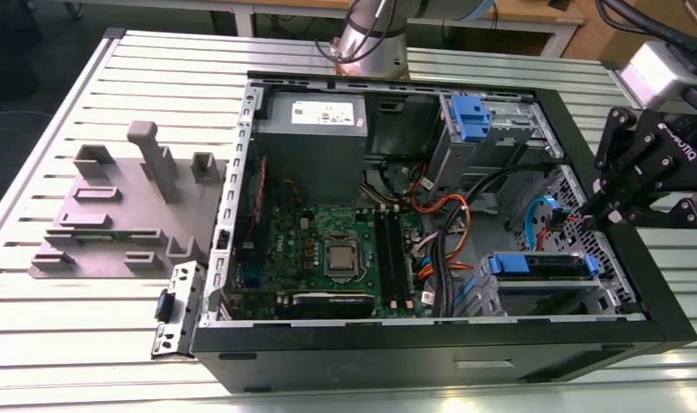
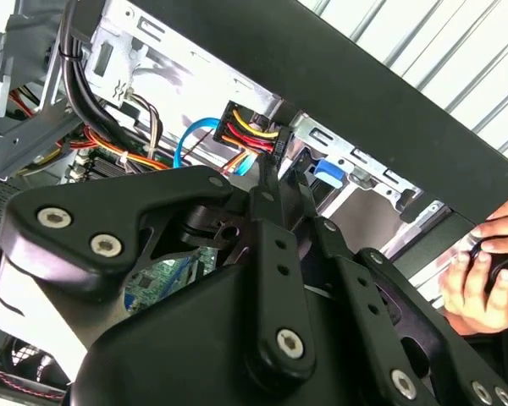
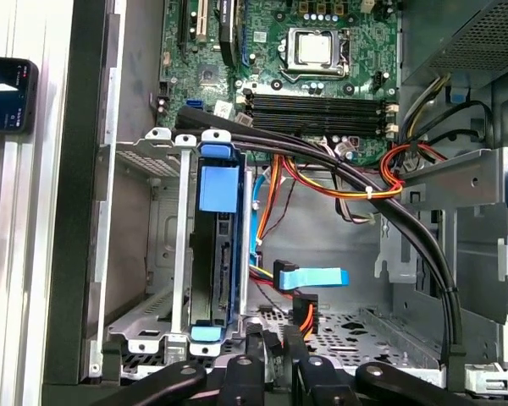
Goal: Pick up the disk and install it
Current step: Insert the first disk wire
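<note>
The disk sits in the metal drive cage at the case's corner on the exterior view's right, its blue carrier tabs showing. The first wrist view has the disk on edge between the cage rails, with a blue tab at each end. My gripper hangs over the case's side wall on the exterior view's right, a little above and beyond the disk. Its black fingers stand close together with orange-yellow power wires held between them. In the first wrist view the gripper is beside the cage, apart from the disk.
A blue data cable plug lies loose near the cage, and orange-yellow power wires are held in my gripper. A smaller blue bracket sits in the upper bay, beside the grey power supply. A grey fixture stands outside the case. A person's hand rests nearby.
</note>
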`<state>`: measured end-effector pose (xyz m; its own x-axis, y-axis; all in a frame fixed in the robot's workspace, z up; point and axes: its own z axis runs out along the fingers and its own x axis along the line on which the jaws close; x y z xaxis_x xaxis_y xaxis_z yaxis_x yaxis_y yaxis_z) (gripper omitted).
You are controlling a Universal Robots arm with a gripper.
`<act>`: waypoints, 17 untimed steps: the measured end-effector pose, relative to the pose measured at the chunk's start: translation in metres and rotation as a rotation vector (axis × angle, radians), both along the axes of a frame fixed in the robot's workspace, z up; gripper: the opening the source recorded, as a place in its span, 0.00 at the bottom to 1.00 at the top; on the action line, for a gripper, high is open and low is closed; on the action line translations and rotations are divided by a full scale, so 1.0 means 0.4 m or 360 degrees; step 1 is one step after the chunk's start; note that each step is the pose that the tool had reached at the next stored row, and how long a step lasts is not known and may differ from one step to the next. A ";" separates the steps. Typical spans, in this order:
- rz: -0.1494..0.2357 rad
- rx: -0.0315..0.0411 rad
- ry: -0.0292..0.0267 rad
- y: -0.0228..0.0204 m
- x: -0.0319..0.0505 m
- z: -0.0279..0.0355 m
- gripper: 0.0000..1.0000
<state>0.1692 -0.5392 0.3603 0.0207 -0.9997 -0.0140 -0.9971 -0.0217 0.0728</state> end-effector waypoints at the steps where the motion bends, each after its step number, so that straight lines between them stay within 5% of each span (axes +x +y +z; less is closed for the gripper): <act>1: 0.0007 0.0000 0.00000 0.000 0.001 0.000 0.24; 8: 0.0087 -0.0003 0.00000 0.000 0.002 -0.002 0.24; 17: 0.0098 -0.0005 0.00001 0.002 0.010 -0.009 0.24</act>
<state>0.1732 -0.5382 0.3566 0.0822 -0.9966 -0.0107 -0.9939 -0.0828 0.0730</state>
